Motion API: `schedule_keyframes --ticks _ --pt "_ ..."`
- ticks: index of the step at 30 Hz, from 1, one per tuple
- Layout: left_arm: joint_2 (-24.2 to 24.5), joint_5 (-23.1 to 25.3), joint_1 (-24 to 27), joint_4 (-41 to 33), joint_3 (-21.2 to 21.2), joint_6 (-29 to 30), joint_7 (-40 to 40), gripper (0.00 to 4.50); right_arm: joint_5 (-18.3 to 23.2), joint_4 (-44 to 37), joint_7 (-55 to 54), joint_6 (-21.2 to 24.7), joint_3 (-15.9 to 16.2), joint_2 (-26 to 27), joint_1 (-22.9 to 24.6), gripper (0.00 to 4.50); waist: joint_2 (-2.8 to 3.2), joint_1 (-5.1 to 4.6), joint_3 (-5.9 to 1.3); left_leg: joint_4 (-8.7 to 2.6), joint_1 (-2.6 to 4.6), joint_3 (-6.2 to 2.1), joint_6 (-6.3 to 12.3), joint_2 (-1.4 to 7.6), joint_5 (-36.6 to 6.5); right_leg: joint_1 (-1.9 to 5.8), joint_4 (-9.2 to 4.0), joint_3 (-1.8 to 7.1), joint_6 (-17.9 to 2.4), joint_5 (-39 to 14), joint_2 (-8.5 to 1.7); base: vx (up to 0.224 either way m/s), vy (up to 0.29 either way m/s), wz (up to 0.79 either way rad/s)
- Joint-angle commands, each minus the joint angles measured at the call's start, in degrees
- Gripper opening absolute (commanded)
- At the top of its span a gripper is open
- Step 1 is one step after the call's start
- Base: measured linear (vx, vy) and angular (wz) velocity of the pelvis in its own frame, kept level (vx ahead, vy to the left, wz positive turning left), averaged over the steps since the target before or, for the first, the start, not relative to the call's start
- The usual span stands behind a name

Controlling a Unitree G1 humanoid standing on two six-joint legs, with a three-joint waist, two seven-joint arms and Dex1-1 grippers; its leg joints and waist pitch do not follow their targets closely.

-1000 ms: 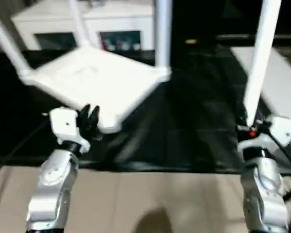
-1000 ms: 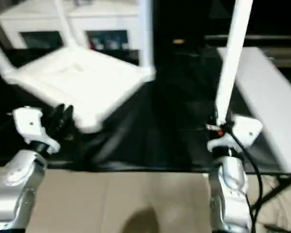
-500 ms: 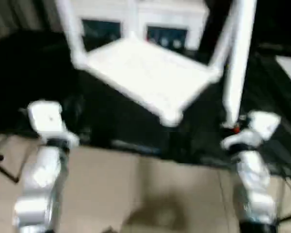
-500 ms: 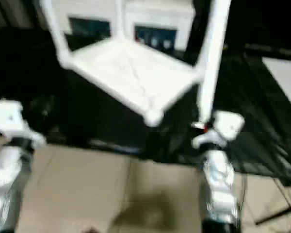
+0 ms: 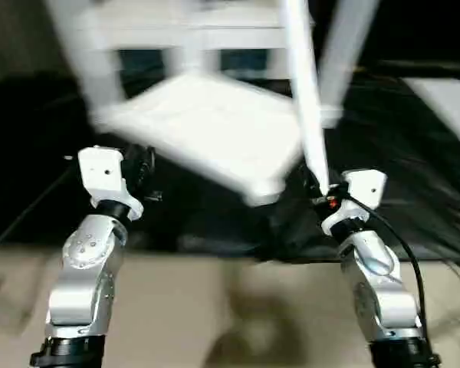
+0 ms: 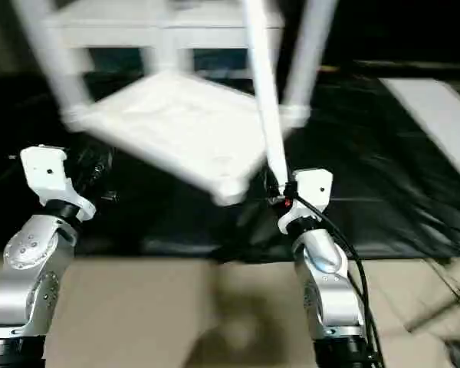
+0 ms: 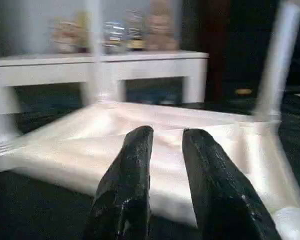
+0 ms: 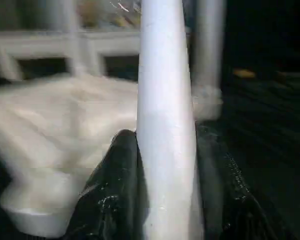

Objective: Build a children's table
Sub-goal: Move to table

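Three legs are seen standing up from the upturned tabletop (image 5: pixel 215 130) on the dark mat (image 5: pixel 414 176). The fourth leg (image 5: pixel 307 115) is clamped in the right gripper (image 5: pixel 322 195) beside the near empty corner socket (image 5: pixel 262 189); insertion remains. The left gripper (image 7: pixel 165 165) hangs narrowly parted, nothing held.

Upper ends of the upright legs (image 5: pixel 100 69) cut off by the head views' top edge. Leg (image 8: pixel 165 125) between the right claw (image 8: pixel 165 200) fingers likewise cut off above. Tabletop (image 5: pixel 207 130) smeared by blur. Small items on the cabinet (image 7: pixel 105 62) too blurred to identify.
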Motion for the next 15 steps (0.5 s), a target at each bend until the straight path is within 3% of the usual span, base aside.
schedule_keyframes --ticks 1,2,3,4,5,6,7,8,9,10,11,12,13,14,15 --pt "0.97 0.84 1.10 0.25 0.60 -0.28 0.32 1.25 -0.85 0.64 1.44 1.29 1.56 0.06 -2.02 1.21 -2.20 3.40 -4.07 5.04 -9.81 -2.83 6.76 0.24 -3.45 10.06 -7.69 9.24 -21.53 -9.60 -12.06 0.261 -0.008 -0.02" --pt "0.98 0.92 1.29 0.06 0.57 -0.29 0.59 1.25 -0.27 0.90 2.62 2.47 1.89 -0.31 -2.19 1.21 -0.95 3.44 -4.95 4.72 -13.82 -5.25 6.15 1.89 5.75 10.40 -5.08 5.90 -23.80 7.99 -8.35 0.261 -0.008 -0.02" --pt "0.97 0.94 1.36 -0.03 0.58 -0.29 0.72 1.25 -0.13 0.97 3.08 2.90 2.08 -0.49 -2.27 1.21 -0.62 3.02 -5.08 2.35 -14.11 -5.37 7.18 2.15 10.35 9.89 -4.41 3.30 -21.23 11.16 -5.64 0.114 0.005 -0.06" --pt "1.30 1.17 1.73 -0.47 0.93 -0.26 0.93 1.25 0.11 1.44 5.48 4.56 3.34 -1.42 -2.98 1.21 2.28 1.71 -5.44 -3.63 -8.73 -4.89 10.75 1.37 23.13 6.35 -2.11 -3.72 -12.57 8.31 3.01 0.000 0.000 0.00" --pt "1.40 1.29 1.84 -0.63 1.04 -0.25 0.99 1.25 -0.29 1.57 6.22 4.69 3.94 -1.91 -3.22 1.21 4.65 0.34 -5.18 -4.30 -2.86 -8.56 14.21 2.84 19.79 0.26 1.96 -6.42 -7.65 -0.36 5.29 0.000 0.000 0.00" --pt "1.42 1.32 1.86 -0.66 1.06 -0.25 0.99 1.25 -0.41 1.58 6.38 4.64 4.09 -2.02 -3.25 1.21 3.90 -2.61 -5.89 -4.27 2.13 -15.47 29.92 9.03 18.53 -6.53 9.70 -6.50 -1.14 -12.90 3.47 0.142 -0.050 -0.29" --pt "1.64 1.65 2.15 -1.07 1.42 -0.26 1.12 1.25 -1.86 1.57 8.19 4.22 5.99 -3.20 -3.36 1.21 2.79 -1.20 -5.43 -2.72 2.10 -15.48 31.95 10.34 19.35 -9.51 11.49 -4.68 1.22 -10.51 1.14 0.273 -0.059 -0.21" --pt "1.70 1.78 2.29 -1.17 1.53 -0.22 1.20 1.25 -2.18 1.52 8.54 4.14 6.43 -3.44 -3.31 1.21 2.47 -1.06 -5.43 -2.33 2.33 -14.64 30.98 9.92 20.16 -10.45 12.00 -4.40 2.86 -8.07 0.86 0.273 -0.059 -0.21" --pt "1.84 1.89 2.52 -1.27 1.73 -0.27 1.23 1.25 -2.46 1.32 8.89 3.89 6.89 -3.68 -3.20 1.21 1.08 -1.36 -5.23 -3.25 2.15 -13.84 30.80 9.96 24.58 -11.65 12.40 -3.50 5.39 -3.47 0.03 0.223 -0.023 -0.01" --pt "1.88 1.89 2.62 -1.35 1.78 -0.27 1.21 1.25 -2.32 1.14 8.91 3.91 6.88 -3.66 -3.12 1.21 -0.26 -0.91 -4.53 -4.16 0.35 -13.84 32.65 7.40 24.87 -11.89 10.70 -1.85 4.37 0.97 -0.33 0.205 -0.060 0.08" --pt "2.06 1.81 2.73 -1.61 1.81 -0.19 1.08 1.25 -1.25 0.61 8.84 4.38 6.22 -3.32 -3.07 1.21 -1.24 -0.81 -4.31 -3.79 -0.58 -12.37 30.28 5.24 21.25 -11.24 7.79 -0.55 1.79 5.10 -1.01 0.205 -0.060 0.08" --pt "2.32 1.37 2.76 -1.88 1.77 -0.26 0.51 1.25 0.28 -0.05 8.84 5.18 5.24 -2.80 -3.04 1.21 -3.92 -0.08 -3.32 -1.37 -2.93 -5.23 20.37 -0.82 7.01 -7.30 0.46 1.96 -2.04 12.50 -1.86 0.230 -0.101 0.20" --pt "2.94 0.58 2.40 -1.95 1.60 -0.01 -0.76 1.25 1.69 -1.53 10.27 5.78 4.61 -3.00 -3.11 1.21 -4.44 2.56 -4.62 6.25 -8.51 -4.47 14.13 -4.89 -0.38 0.35 -2.37 8.99 -4.66 6.61 -8.10 0.229 -0.089 0.12" --pt "3.57 -0.29 1.86 -1.54 1.41 0.03 -2.40 1.25 1.56 -2.63 12.27 5.09 5.26 -4.13 -3.22 1.21 -4.38 2.65 -4.57 6.40 -10.12 -6.42 7.61 -3.05 7.48 1.84 0.61 6.96 -8.40 27.93 -8.05 0.229 -0.089 0.12" --pt "3.58 -0.30 1.86 -1.53 1.40 0.02 -2.42 1.25 1.56 -2.64 12.29 5.09 5.27 -4.14 -3.22 1.21 -4.38 2.65 -4.57 6.40 -10.12 -6.42 7.61 -3.05 7.48 1.84 0.61 6.96 -8.40 27.93 -8.05 0.173 -0.060 0.01"
